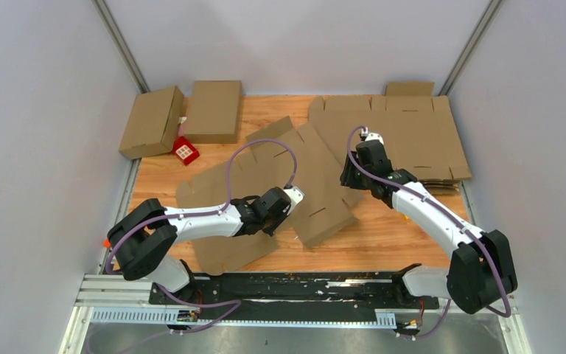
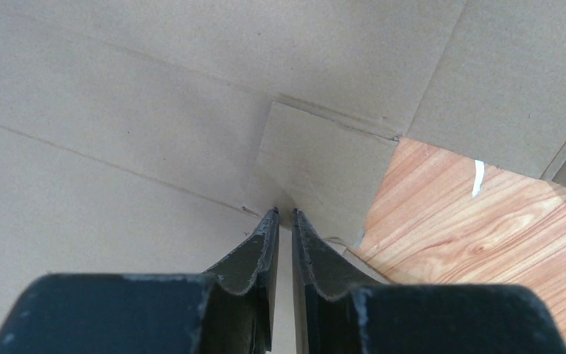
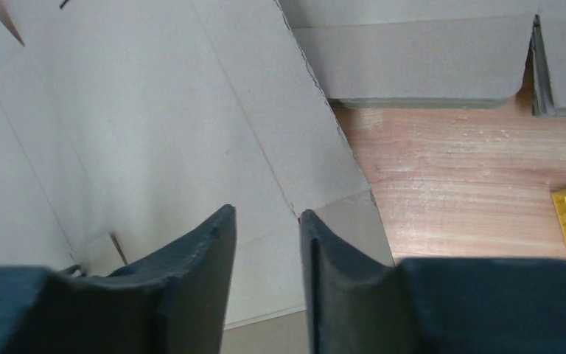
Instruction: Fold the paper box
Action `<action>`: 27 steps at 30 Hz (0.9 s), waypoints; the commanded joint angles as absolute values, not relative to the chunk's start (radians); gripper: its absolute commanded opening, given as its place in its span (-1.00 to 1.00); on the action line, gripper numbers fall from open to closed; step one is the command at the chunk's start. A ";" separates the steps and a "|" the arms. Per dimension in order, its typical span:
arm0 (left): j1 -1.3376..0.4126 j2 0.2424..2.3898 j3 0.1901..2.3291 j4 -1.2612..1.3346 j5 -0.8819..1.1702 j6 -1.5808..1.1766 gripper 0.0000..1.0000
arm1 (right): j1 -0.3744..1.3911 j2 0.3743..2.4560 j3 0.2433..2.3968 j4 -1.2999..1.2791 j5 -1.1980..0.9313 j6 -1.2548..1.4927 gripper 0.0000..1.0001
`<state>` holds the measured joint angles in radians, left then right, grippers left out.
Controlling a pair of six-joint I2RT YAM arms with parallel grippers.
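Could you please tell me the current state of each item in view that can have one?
Centre box blank: unfolded, spread on the table.
Left gripper: jaws almost together over the blank; whether it grips is unclear.
Right gripper: open, empty, above the blank's edge.
Far-left box: folded up, closed.
Box beside it: folded up, closed.
Stack of blanks at far right: flat, unfolded.

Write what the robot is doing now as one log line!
left gripper: nearly shut at flap of cardboard sheet | right gripper: open over sheet's edge, holding nothing | fold: not done yet
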<state>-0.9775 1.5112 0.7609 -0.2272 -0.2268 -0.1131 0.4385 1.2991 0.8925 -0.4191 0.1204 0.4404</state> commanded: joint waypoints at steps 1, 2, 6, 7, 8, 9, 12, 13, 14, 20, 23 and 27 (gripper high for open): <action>-0.976 1.517 0.766 -0.245 -0.235 -0.101 -0.64 | 0.424 1.258 0.864 -0.386 0.124 0.463 -0.38; -0.975 1.517 0.764 -0.245 -0.236 -0.101 -0.64 | 0.424 1.259 0.868 -0.401 0.120 0.465 -0.46; -0.975 1.515 0.764 -0.245 -0.236 -0.100 -0.65 | 0.423 1.212 0.867 -0.468 0.142 0.465 -0.63; -0.976 1.515 0.764 -0.245 -0.236 -0.100 -0.65 | 0.423 1.187 0.855 -0.478 0.148 0.466 -0.64; -0.975 1.516 0.766 -0.247 -0.236 -0.100 -0.65 | 0.423 1.162 0.838 -0.486 0.152 0.466 -0.65; -0.975 1.516 0.765 -0.246 -0.237 -0.100 -0.65 | 0.423 1.135 0.823 -0.506 0.162 0.470 -0.67; -0.975 1.512 0.765 -0.247 -0.234 -0.098 -0.65 | 0.423 1.076 0.789 -0.584 0.237 0.508 -0.94; -0.976 1.512 0.765 -0.247 -0.233 -0.098 -0.65 | 0.423 1.062 0.778 -0.611 0.264 0.529 -1.00; -0.976 1.512 0.765 -0.247 -0.233 -0.099 -0.65 | 0.423 1.047 0.765 -0.632 0.282 0.561 -1.00; -0.976 1.512 0.765 -0.247 -0.231 -0.100 -0.65 | 0.421 0.970 0.620 -0.577 0.339 0.654 -1.00; -0.976 1.511 0.764 -0.247 -0.229 -0.100 -0.64 | 0.421 1.015 0.593 -0.543 0.328 0.673 -1.00; -0.976 1.507 0.762 -0.247 -0.233 -0.101 -0.64 | 0.421 1.135 0.612 -0.447 0.240 0.635 -1.00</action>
